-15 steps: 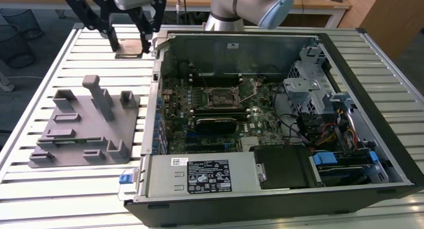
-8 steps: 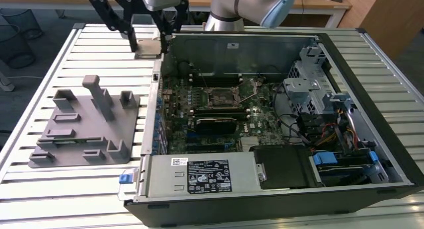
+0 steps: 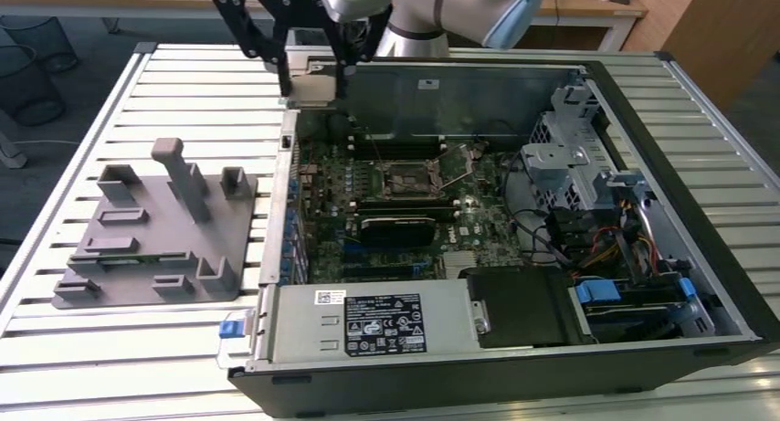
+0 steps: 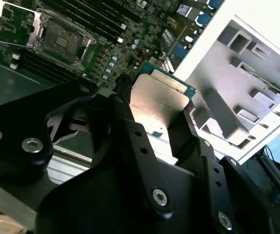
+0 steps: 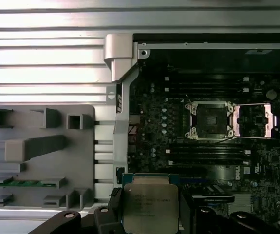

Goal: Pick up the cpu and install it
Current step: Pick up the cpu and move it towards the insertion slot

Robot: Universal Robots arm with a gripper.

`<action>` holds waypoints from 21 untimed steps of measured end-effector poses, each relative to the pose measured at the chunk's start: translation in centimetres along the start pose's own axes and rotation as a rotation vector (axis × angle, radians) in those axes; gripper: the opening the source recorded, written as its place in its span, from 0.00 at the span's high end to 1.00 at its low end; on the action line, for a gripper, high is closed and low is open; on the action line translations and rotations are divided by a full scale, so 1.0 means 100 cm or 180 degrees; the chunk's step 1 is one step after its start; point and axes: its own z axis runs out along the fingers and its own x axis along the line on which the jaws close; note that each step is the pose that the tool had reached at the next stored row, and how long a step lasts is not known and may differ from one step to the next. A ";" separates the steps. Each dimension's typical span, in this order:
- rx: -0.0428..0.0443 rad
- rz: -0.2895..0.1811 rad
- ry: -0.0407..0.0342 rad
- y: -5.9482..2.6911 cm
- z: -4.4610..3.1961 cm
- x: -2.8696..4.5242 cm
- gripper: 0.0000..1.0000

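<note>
arm (image 3: 469, 19): silver-grey, rounded | claw (image 4: 155, 103): black | screws (image 4: 159, 196): silver

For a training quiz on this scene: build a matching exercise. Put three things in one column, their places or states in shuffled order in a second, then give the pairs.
Things:
1. silvery square metal-topped cpu
2. silver-framed square motherboard socket
3. grey plastic holder tray

Places or states:
A. lying on the slatted metal table, outside the black computer case
B. gripped by the black end effector
C. open, its metal cover plate swung aside

Pairs: 1-B; 2-C; 3-A.
</note>
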 end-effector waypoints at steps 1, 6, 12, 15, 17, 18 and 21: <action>0.0000 -0.0001 0.0000 0.0000 0.0000 -0.0045 0.46; 0.0000 0.0000 0.0000 0.0004 -0.0003 -0.0272 0.46; 0.0000 0.0000 -0.0001 0.0024 -0.0007 -0.0516 0.46; 0.0000 0.0000 -0.0001 0.0035 -0.0009 -0.0644 0.46; 0.0000 0.0000 -0.0001 0.0040 -0.0009 -0.0733 0.46; 0.0000 0.0000 -0.0002 0.0041 -0.0009 -0.0778 0.46; 0.0000 0.0000 -0.0001 0.0046 -0.0009 -0.0914 0.46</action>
